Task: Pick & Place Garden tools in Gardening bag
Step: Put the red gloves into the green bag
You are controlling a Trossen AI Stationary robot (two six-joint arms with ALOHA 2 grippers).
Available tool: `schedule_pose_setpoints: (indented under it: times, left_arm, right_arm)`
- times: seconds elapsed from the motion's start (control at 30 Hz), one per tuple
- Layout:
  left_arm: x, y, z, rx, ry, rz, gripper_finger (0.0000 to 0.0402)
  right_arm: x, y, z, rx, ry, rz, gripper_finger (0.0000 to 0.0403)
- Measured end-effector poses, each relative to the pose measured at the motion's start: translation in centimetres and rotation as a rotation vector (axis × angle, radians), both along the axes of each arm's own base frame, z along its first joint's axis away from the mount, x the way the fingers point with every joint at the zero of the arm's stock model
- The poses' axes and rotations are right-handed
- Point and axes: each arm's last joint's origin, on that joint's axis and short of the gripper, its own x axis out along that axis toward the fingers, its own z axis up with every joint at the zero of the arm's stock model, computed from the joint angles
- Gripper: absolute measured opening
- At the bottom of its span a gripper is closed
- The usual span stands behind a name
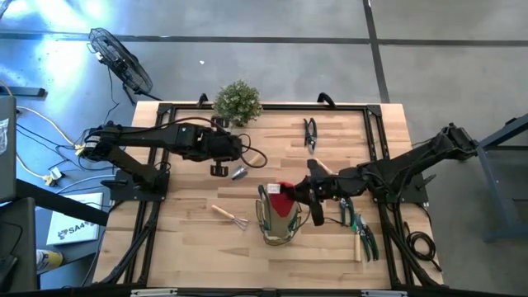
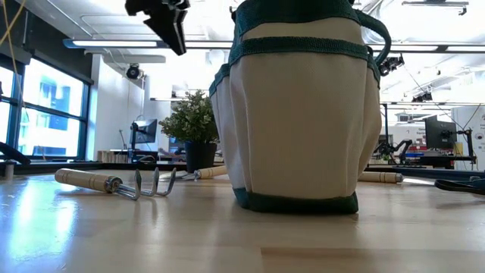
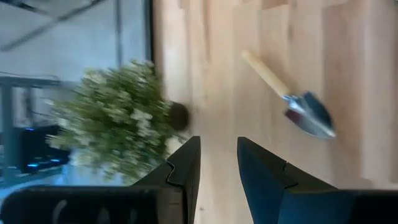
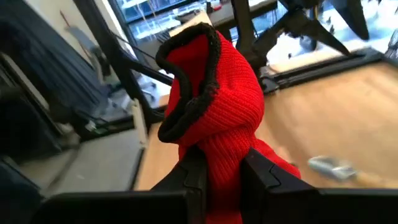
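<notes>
The red knit glove [image 4: 214,93] hangs pinched in my right gripper [image 4: 221,171] just above the gardening bag [image 1: 278,219] mouth, positioned to drop inside, while my left gripper [image 3: 217,165], slightly spread and empty, hovers near the trowel [image 3: 298,106].

"SA" on a floor box [image 1: 73,228]

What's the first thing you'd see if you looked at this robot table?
The bright red knitted piece, pinched in the right gripper right above the gardening bag near the table's front middle. Next, the bushy potted plant at the back edge, with the left gripper hovering open, holding nothing, near a small trowel.
</notes>
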Motion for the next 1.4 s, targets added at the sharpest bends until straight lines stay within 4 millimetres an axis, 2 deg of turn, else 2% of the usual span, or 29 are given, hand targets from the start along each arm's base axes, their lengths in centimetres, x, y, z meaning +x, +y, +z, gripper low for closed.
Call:
schedule_pose_setpoints:
  times: [0.13, 0.37, 0.47, 0.6, 0.77, 0.9, 1.07, 1.2, 1.4]
  left_arm:
    - [-0.6, -0.2, -0.4, -0.087, 0.039, 0.032, 0.0100]
    - [-1.6, -0.4, -1.3, -0.229, 0.108, 0.128, 0.0100]
    - [-2.1, -0.6, -2.7, -0.300, 0.182, 0.140, 0.0100]
    - [-2.8, -0.7, -5.0, -0.341, 0.287, 0.143, 0.0100]
    - [-3.6, -0.8, -7.8, -0.373, 0.366, 0.240, 0.0100]
    - [-4.6, -0.8, -10.2, -0.377, 0.426, 0.324, 0.0100]
    - [-5.7, -0.8, -13.0, -0.393, 0.490, 0.385, 0.0100]
    - [-6.4, -0.9, -14.6, -0.423, 0.517, 0.408, 0.0100]
    - [-6.5, -0.9, -15.5, -0.436, 0.505, 0.400, 0.0100]
  right_arm:
    - [0.2, 0.0, -0.6, 0.118, 0.048, -0.045, 0.0038]
    - [1.4, 0.8, -2.4, 0.220, 0.111, -0.074, 0.0038]
    - [2.0, 1.6, -3.1, 0.229, 0.107, -0.056, 0.0038]
    - [1.8, 3.4, -2.5, 0.253, 0.030, 0.003, 0.0038]
    - [0.6, 5.3, -2.8, 0.225, 0.032, -0.083, 0.0038]
    - [0.6, 6.3, -3.7, 0.191, 0.027, -0.173, 0.0038]
    - [1.2, 6.2, -4.9, 0.146, 0.041, -0.253, 0.0038]
    - [1.8, 5.3, -5.5, 0.117, 0.071, -0.289, 0.0038]
    - [1.9, 4.6, -6.1, 0.100, 0.135, -0.300, 0.0038]
